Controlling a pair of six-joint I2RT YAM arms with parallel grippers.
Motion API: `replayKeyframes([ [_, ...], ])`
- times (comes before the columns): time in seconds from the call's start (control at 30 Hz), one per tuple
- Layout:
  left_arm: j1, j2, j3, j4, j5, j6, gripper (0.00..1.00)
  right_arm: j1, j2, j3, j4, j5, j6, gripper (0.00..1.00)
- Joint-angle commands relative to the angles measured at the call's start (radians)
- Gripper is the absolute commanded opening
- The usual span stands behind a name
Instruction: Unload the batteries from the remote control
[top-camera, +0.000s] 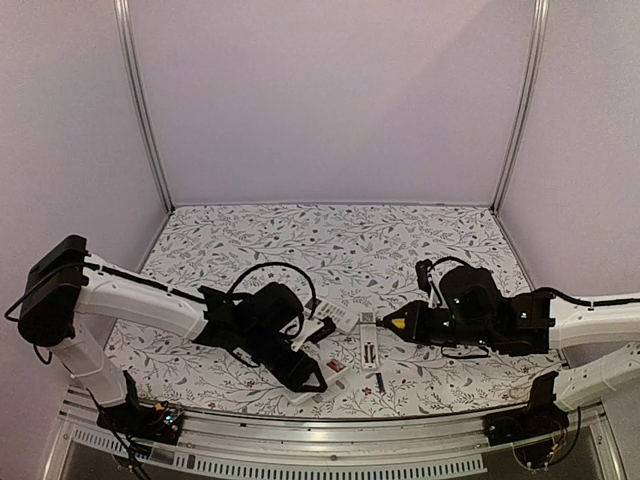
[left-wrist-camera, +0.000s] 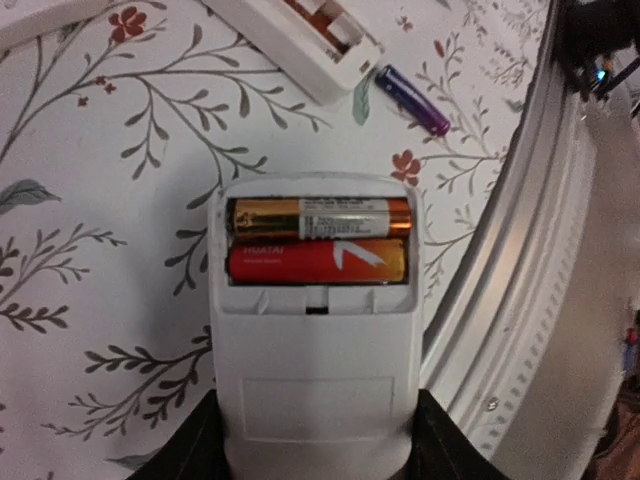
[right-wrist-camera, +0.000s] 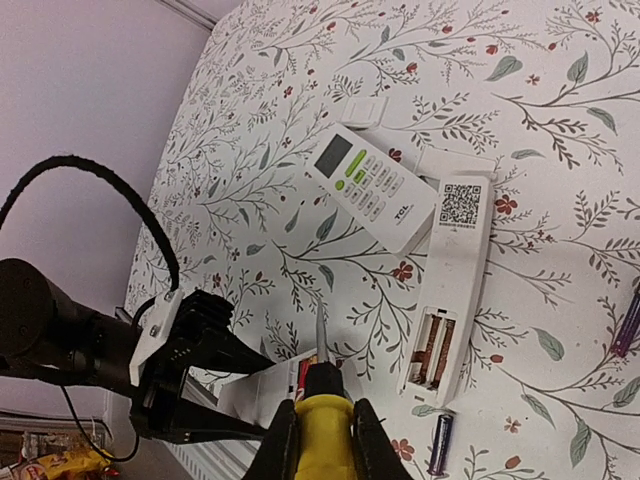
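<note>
My left gripper is shut on a white remote, back side up, its battery bay open. Two batteries lie in the bay: a gold one and a red one. In the top view this gripper holds the remote near the table's front edge. My right gripper is shut on a yellow-handled tool; its metal tip points above the held remote. A dark blue battery lies loose on the table and also shows in the left wrist view.
A long white remote with a QR code lies with its bay open and without batteries. A keypad remote lies beside it. A small white cover lies farther back. Another dark battery shows at the right edge. The metal table rail is close.
</note>
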Motion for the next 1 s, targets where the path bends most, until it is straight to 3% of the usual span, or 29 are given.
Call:
replayKeyframes([
  [0.0, 0.07, -0.068, -0.122, 0.361, 0.454, -0.491, 0.28, -0.023, -0.024, -0.012, -0.028, 0.02, -0.01, 0.0],
  [0.1, 0.085, -0.076, -0.211, 0.612, 0.593, -0.741, 0.29, -0.031, -0.026, -0.006, -0.029, 0.014, -0.016, 0.0],
  [0.27, 0.111, -0.075, -0.275, 0.898, 0.69, -1.024, 0.3, -0.032, -0.024, 0.007, -0.037, 0.012, -0.024, 0.0],
  [0.57, 0.16, -0.01, -0.41, 1.485, 0.703, -1.481, 0.3, -0.032, -0.038, -0.004, -0.038, 0.016, -0.009, 0.0],
  [0.8, 0.188, -0.044, -0.391, 1.402, 0.712, -1.44, 0.29, -0.031, -0.037, -0.001, -0.039, 0.019, -0.009, 0.0],
  [0.93, 0.222, -0.128, -0.323, 0.895, 0.726, -1.114, 0.29, -0.032, -0.039, -0.001, -0.043, 0.018, -0.006, 0.0],
  [0.97, 0.248, -0.139, -0.337, 0.961, 0.745, -1.152, 0.3, -0.032, -0.043, -0.002, -0.043, 0.019, -0.005, 0.0],
])
